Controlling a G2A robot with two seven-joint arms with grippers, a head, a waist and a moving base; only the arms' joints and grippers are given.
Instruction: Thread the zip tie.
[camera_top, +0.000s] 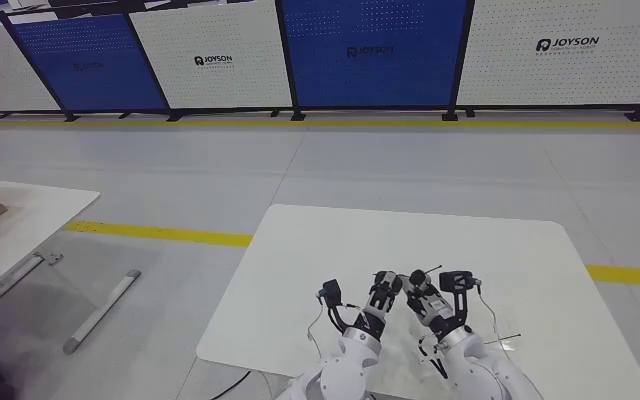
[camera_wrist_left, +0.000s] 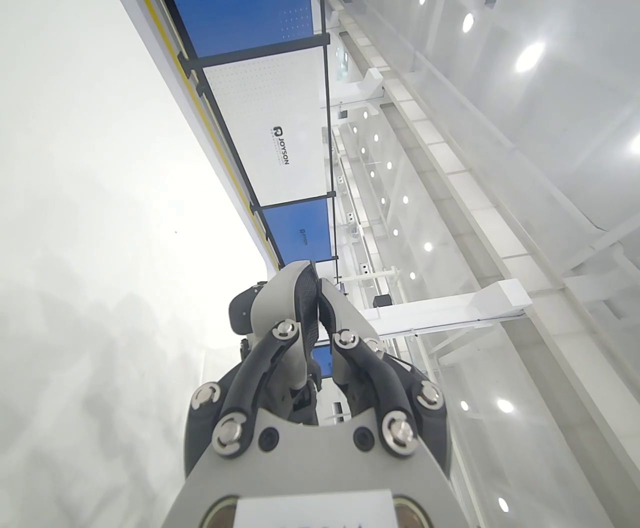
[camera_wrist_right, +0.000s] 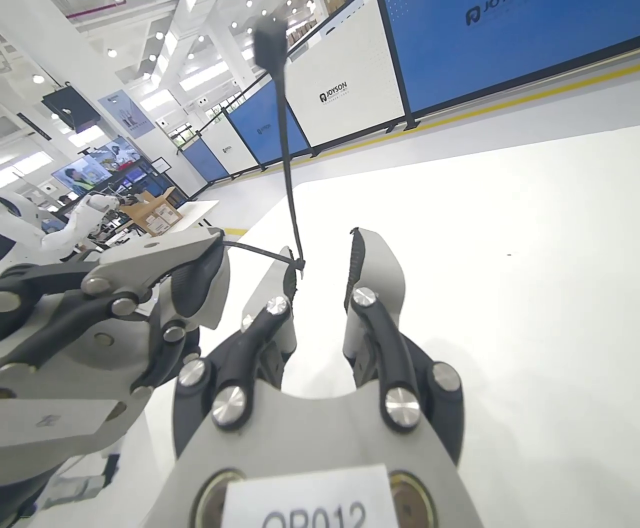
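The far end of the zip tie (camera_wrist_right: 286, 130) is a thick, blurred shape close to the right wrist camera, and it cannot be told whether this is the head or the tail. A small knot-like junction lower down the strap is too small to tell if the tie is already passed through itself. In the left wrist view the strap cannot be made out between the pads (camera_wrist_left: 307, 295). In the top view both grippers sit side by side, close together, over the near part of the white table (camera_top: 300, 300), and the tie is too thin to trace. The left gripper (camera_wrist_right: 217, 250) is clenched, its pads pressed together, and one run of the strap emerges from its tip. The right gripper (camera_wrist_right: 322, 260) is released, with a clear gap between its fingers (camera_wrist_right: 372, 260). The junction lies inside that gap, just beside the finger nearer the left gripper, and from there the strap rises upright, above the table.
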